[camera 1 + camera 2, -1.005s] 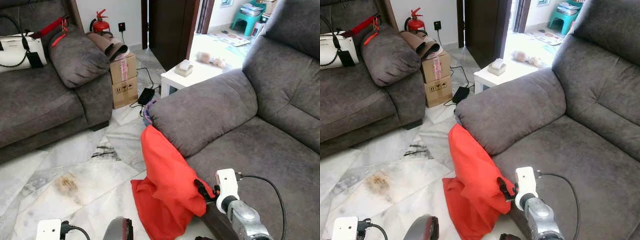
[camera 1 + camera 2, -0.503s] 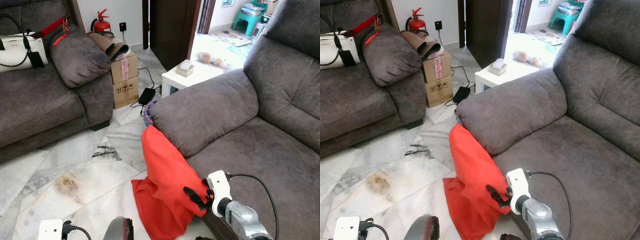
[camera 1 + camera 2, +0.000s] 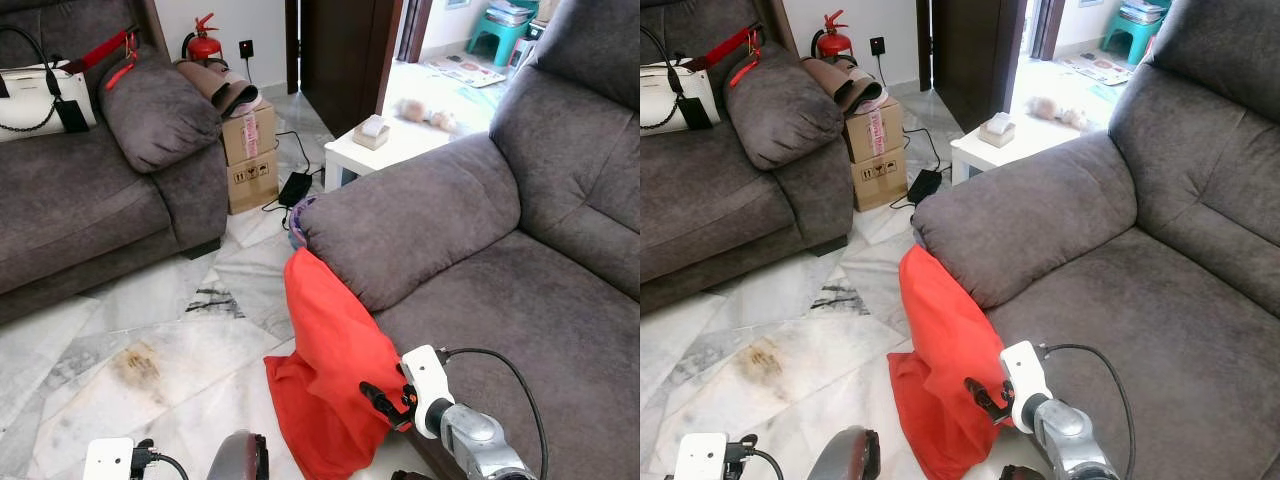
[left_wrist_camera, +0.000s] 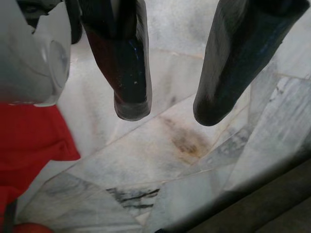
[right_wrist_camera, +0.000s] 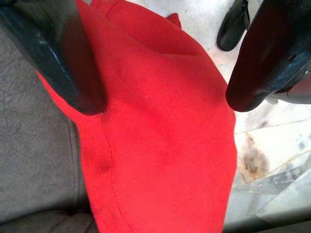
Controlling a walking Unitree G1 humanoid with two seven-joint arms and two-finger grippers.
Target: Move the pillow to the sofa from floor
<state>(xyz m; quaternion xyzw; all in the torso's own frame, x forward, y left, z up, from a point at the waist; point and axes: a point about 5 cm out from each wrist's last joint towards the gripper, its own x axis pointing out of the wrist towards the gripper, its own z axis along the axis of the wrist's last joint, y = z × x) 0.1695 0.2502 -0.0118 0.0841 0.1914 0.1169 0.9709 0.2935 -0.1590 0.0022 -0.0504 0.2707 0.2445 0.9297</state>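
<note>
Red fabric, matte and slack: the pillow [image 3: 335, 375] stands on edge on the floor [image 3: 150, 330], its upper end leaning against the front of the sofa [image 3: 500, 290] just under the armrest, its lower corner spread loosely over the marble. The folds and the sagging corner suggest a soft, lightly filled cushion; you should expect it to be light, to fold under its own weight, and to give no stiff edge to push against. The cloth looks grippy rather than slick, so slipping is a lesser worry than pinching cover alone.

Your right hand [image 3: 378, 402] sits at the pillow's sofa-side edge, by the front edge of the seat cushion. In the right wrist view its two fingers [image 5: 63, 63] are spread wide with the red body between them, nothing pinched yet. Judged best hold: the thick middle of that upper edge, deep enough to take filling as well as cover, not the limp lower corner.

Your left hand [image 4: 165, 104] hangs over bare floor near the brown stain, fingers apart, holding nothing.
</note>
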